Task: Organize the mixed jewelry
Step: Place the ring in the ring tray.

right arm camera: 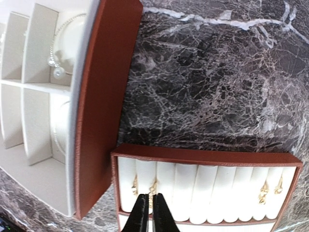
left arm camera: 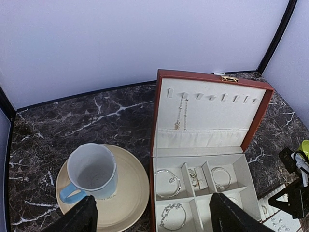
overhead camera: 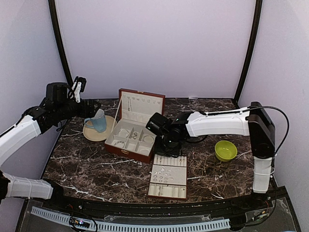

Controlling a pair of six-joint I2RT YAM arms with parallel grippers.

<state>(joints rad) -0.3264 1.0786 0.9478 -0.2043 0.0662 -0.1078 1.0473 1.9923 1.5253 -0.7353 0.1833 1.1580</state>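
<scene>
Top external view, nearest the arm bases: one ring tray (overhead camera: 168,192) lies at 5 o'clock from the one compartment box (overhead camera: 128,152). Its rows are dotted with tiny jewelry (overhead camera: 164,169), too small to count from there. The right wrist view shows the tray's far row clearly, with four small metal pieces (right arm camera: 135,186), two toward 9 o'clock and two toward 3 o'clock. The right gripper (right arm camera: 149,198) hangs over the 9 o'clock pair with its fingers drawn to a thin slit. Whether they nip a piece I cannot tell.

As I judge it, the main risk is at those tips. A piece this small could slip from so narrow a pinch and skitter onto the dark marble, where it would be hard to find. The tips could also drag the neighbouring piece out of its slot. The box wall stands just beside the tray at 9 o'clock, so a sideways swing of the wrist could shove it.

Farther out, the left wrist view shows four hoop bracelets (left arm camera: 170,180) in the box's compartments, a smaller piece in the narrow middle one, and one chain (left arm camera: 181,112) hanging in the raised lid. At 9 o'clock from the box, one mug (left arm camera: 91,169) stands on one plate (left arm camera: 130,193). At 3 o'clock, well apart, sits one green bowl (overhead camera: 226,155). The left gripper (left arm camera: 153,200) hovers above the mug and box with its fingers spread wide and holding nothing. A careless descent could tip the mug.
</scene>
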